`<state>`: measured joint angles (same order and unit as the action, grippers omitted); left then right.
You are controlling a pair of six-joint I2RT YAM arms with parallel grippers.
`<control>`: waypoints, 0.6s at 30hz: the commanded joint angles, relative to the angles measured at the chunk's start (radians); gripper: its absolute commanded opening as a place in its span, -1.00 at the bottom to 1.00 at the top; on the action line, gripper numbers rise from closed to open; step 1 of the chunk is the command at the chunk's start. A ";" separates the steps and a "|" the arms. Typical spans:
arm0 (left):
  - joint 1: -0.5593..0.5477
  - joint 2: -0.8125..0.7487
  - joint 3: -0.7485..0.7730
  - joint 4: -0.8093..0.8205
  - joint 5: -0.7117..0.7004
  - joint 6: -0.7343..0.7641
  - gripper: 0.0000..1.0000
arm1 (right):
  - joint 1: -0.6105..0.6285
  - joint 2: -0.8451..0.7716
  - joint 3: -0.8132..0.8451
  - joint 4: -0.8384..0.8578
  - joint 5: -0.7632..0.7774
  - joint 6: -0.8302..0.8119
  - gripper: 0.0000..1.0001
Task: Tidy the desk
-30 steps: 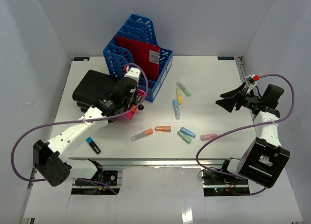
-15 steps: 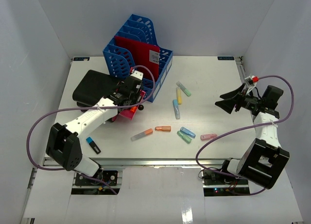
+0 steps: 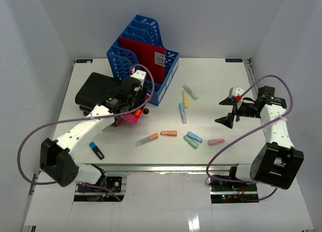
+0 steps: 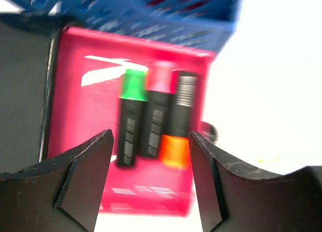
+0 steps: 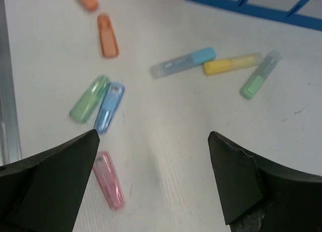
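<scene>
Risk: left gripper (image 4: 151, 136) and right gripper (image 5: 153, 135) fingers apart, empty. Pink marker (image 5: 108, 180) beside a right finger could be knocked away on descent; pack (image 4: 75, 111) between left fingers could be shoved.

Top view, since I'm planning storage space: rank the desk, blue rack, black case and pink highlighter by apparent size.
Largest to smallest:
1. desk
2. blue rack
3. black case, partly hidden
4. pink highlighter
The rack stands taller, nearer the camera, which may inflate it.
</scene>
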<state>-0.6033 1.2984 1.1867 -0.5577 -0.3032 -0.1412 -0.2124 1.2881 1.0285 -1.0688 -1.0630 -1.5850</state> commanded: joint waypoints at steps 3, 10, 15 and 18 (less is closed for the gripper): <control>0.002 -0.365 -0.172 0.123 0.318 -0.206 0.54 | 0.163 -0.068 -0.104 -0.073 0.449 -0.301 0.93; 0.004 -0.594 -0.311 0.142 0.402 -0.285 0.76 | 0.169 -0.049 -0.038 -0.040 0.387 -0.126 0.98; 0.003 -0.672 -0.393 0.160 0.431 -0.322 0.78 | 0.169 -0.055 -0.001 -0.021 0.382 -0.036 0.99; 0.004 -0.689 -0.453 0.217 0.450 -0.333 0.78 | 0.168 -0.047 0.017 0.035 0.420 0.102 0.98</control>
<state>-0.6041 0.6296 0.7925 -0.4094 0.0936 -0.4335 -0.0452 1.2427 0.9921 -1.0947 -0.6755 -1.6497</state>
